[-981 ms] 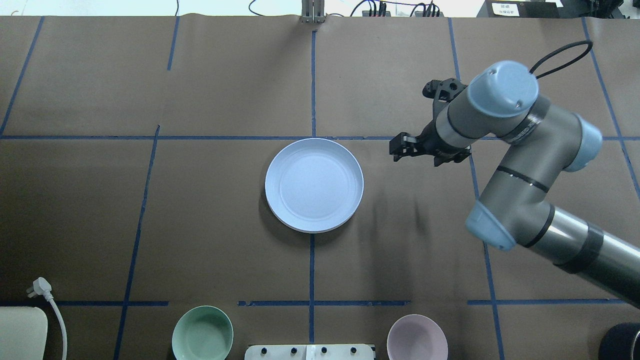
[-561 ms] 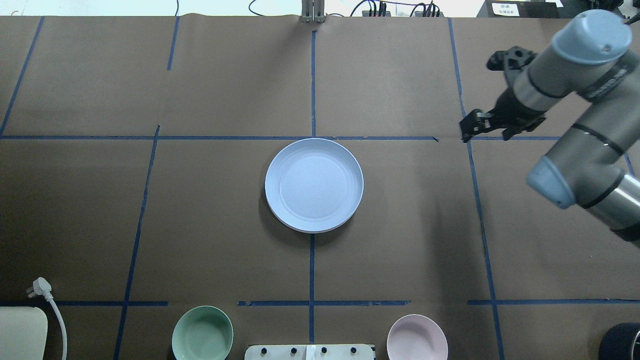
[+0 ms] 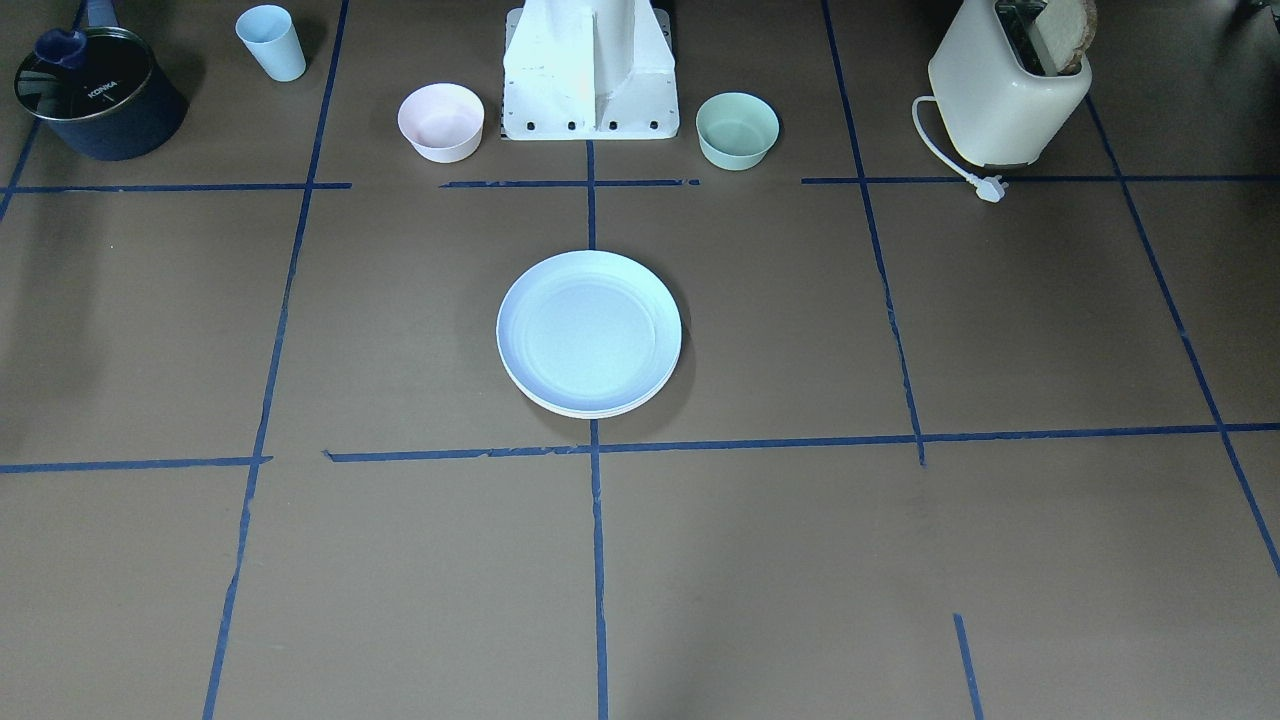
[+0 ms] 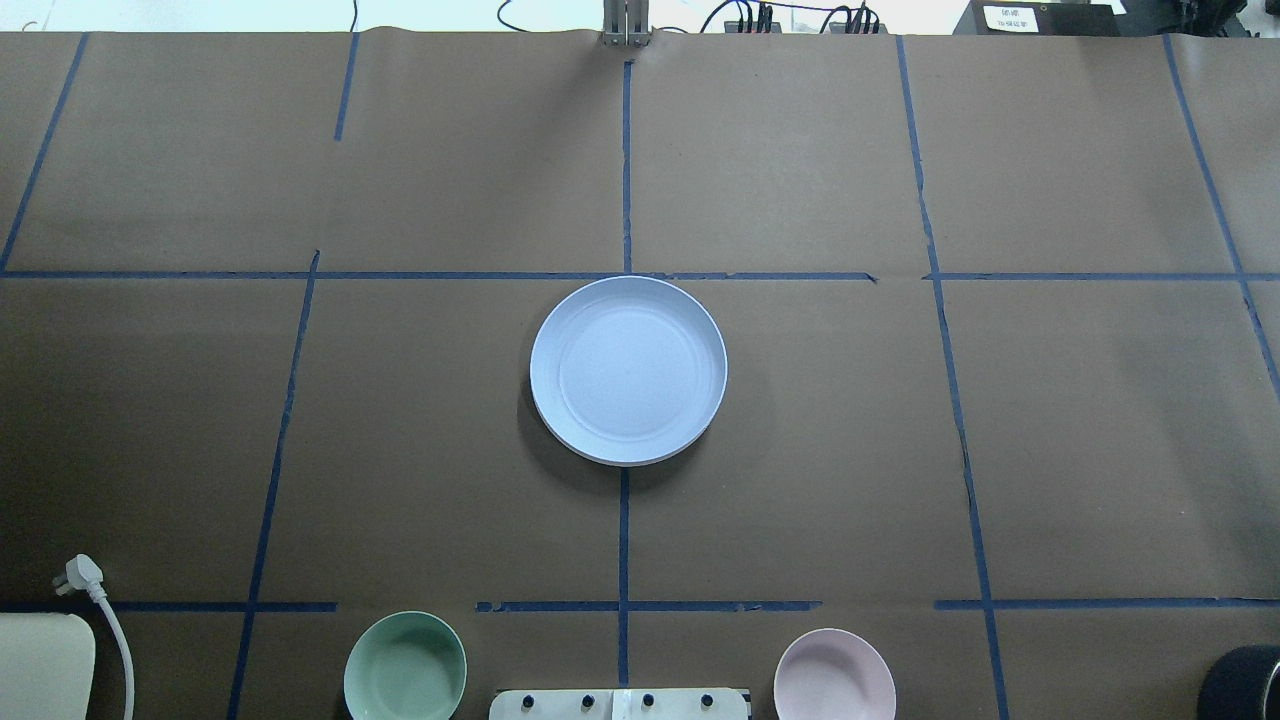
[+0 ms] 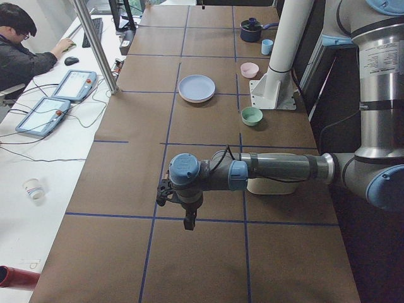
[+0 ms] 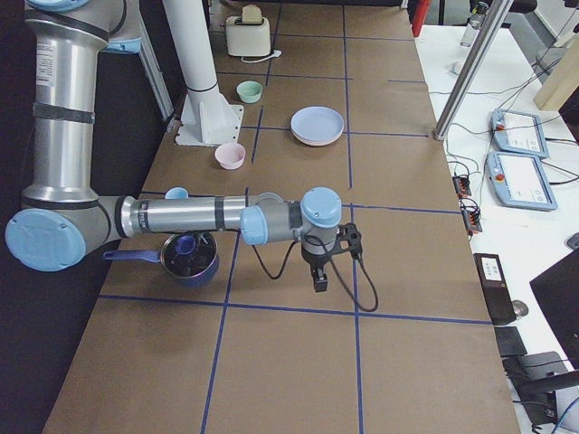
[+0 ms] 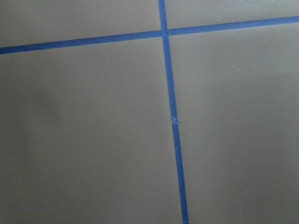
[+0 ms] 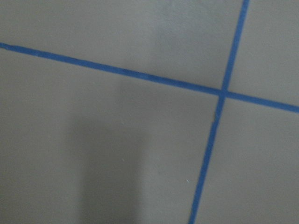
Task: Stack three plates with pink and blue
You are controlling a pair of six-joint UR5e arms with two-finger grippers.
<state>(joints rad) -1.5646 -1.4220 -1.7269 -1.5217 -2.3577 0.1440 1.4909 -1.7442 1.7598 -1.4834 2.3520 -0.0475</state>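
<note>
Green bowl (image 4: pixel 405 668) and pink bowl (image 4: pixel 834 676) stand nearest the base (image 4: pixel 620 703); beyond, at counter (image 4: pixel 900 450) centre, the plates (image 4: pixel 628 370) sit stacked, blue uppermost; left tool (image 5: pixel 188 222) and right tool (image 6: pixel 320 282) hang over opposite counter ends, opening cannot be told.

Pink bowl (image 3: pixel 441 121) to my right, mint-green bowl (image 3: pixel 737 129) to my left, cream toaster (image 3: pixel 1005 95) with white plug (image 3: pixel 990 188) farther left, pale blue cup (image 3: pixel 271 42) near dark saucepan (image 3: pixel 95 95)
</note>
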